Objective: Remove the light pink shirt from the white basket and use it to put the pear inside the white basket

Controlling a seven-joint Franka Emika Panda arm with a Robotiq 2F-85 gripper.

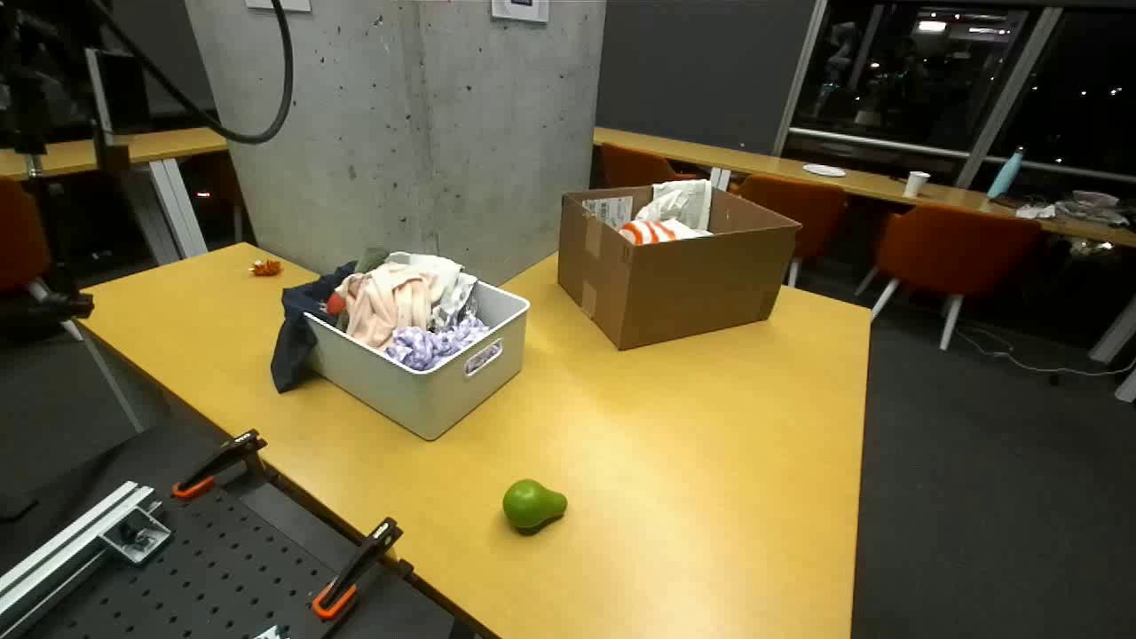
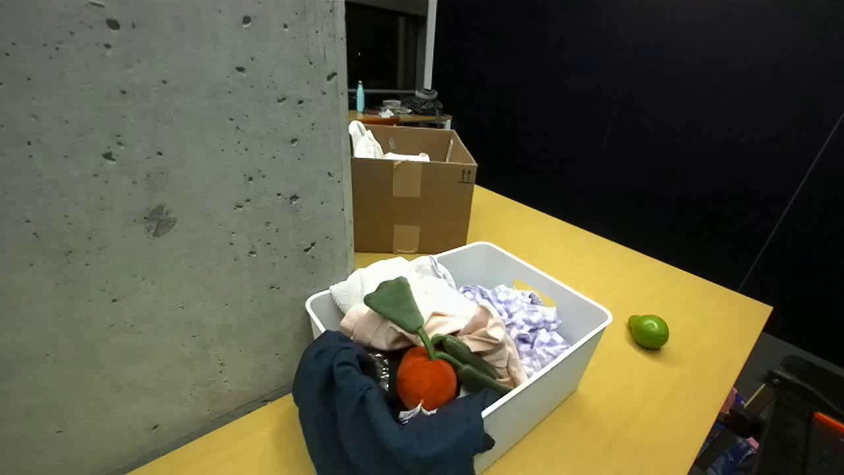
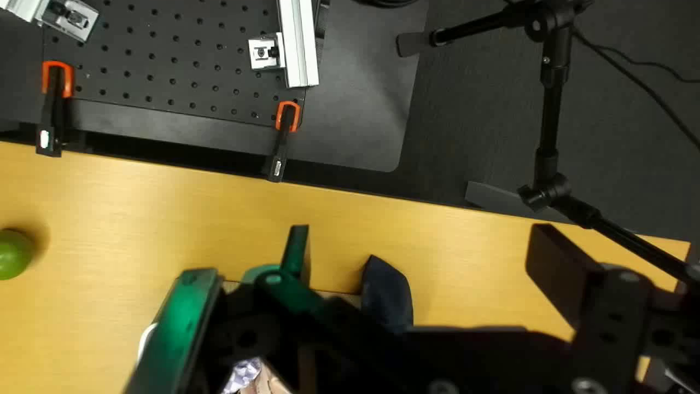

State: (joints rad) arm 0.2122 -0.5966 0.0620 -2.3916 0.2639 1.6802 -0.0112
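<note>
A light pink shirt (image 1: 390, 297) lies bunched on top of other cloths in the white basket (image 1: 382, 383); it also shows in an exterior view (image 2: 484, 333). In the wrist view only a small strip of the shirt (image 3: 263, 380) shows, and the gripper hides most of the basket. A green pear (image 1: 532, 504) lies on the table outside the basket; it also shows in an exterior view (image 2: 649, 331) and at the wrist view's left edge (image 3: 13, 253). My gripper (image 3: 424, 249) is open with nothing between its fingers. The gripper is at the top left of the first exterior view and out of the second.
A navy cloth (image 2: 369, 409) hangs over the basket's rim. Purple-checked cloth (image 2: 521, 323), white cloth and an orange plush (image 2: 427, 379) are inside. A cardboard box (image 1: 701, 284) and a concrete pillar (image 1: 399, 133) stand behind. Clamps (image 1: 359, 568) grip the table edge.
</note>
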